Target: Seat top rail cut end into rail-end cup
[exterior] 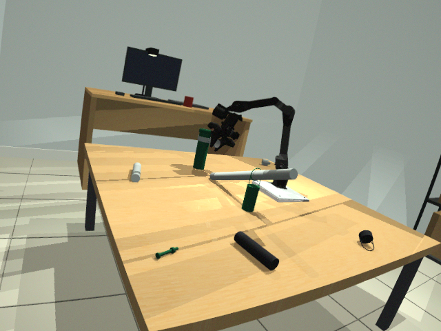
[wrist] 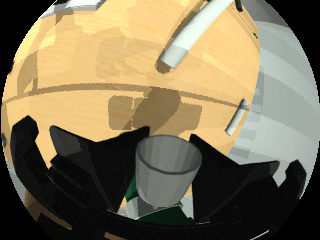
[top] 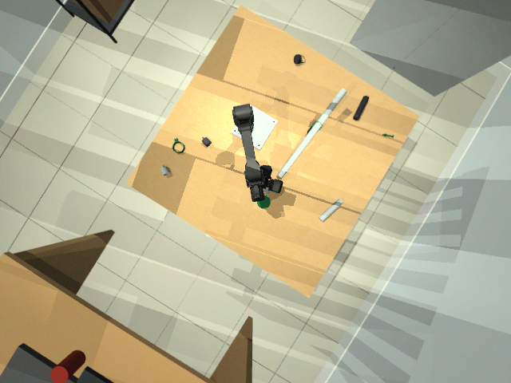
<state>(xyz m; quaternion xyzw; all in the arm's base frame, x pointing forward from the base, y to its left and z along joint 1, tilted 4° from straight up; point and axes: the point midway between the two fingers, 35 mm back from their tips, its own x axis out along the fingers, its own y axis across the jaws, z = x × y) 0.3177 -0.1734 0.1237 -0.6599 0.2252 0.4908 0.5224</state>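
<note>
The big green post (top: 263,202) (exterior: 200,156) stands upright. Its grey brace band (exterior: 204,139) is high up near the cap. The light grey rail-end cup (top: 267,191) (exterior: 217,144) (wrist: 167,172) hangs on the band, its open mouth facing the wrist camera. My gripper (top: 268,189) (wrist: 170,135) is closed in on the cup, with a black finger on each side of it. The long pale rail (top: 305,142) (exterior: 238,175) (wrist: 197,31) passes through the green loop (exterior: 255,168) above a short green post (exterior: 250,198). Its end nearest the big post is outside the cup and lower than it.
A short pale tube (top: 330,210) (exterior: 136,172) (wrist: 236,117) lies beyond the post. A black cylinder (top: 361,108) (exterior: 255,250), a green bolt (top: 387,135) (exterior: 166,252) and a black loop cap (top: 298,59) (exterior: 365,236) lie on the table. A green ring (top: 178,146) lies near a grey cap (top: 164,170).
</note>
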